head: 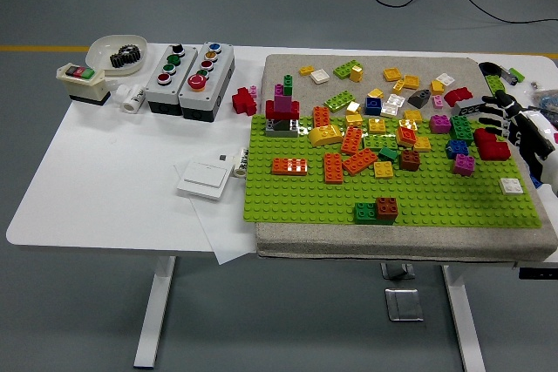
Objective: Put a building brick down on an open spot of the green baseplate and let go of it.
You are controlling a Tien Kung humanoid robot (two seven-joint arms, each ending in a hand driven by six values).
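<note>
The green baseplate [305, 198] lies on a grey mat and carries many bricks across its back half. Its front strip holds only a green and brown pair [377, 210] and a small white brick [511, 186]. My right hand [497, 118] comes in from the right edge, fingers spread and holding nothing, with the fingertips well above a large red brick [494, 146] at the plate's right rear corner. The left arm is out of the picture.
Loose bricks [392, 76] are scattered on the mat behind the plate. Left of the mat stand two grey button boxes [190, 67], a white bowl with gears [118, 51], a small switch box [80, 80], a white wall switch [204, 179] and a paper sheet.
</note>
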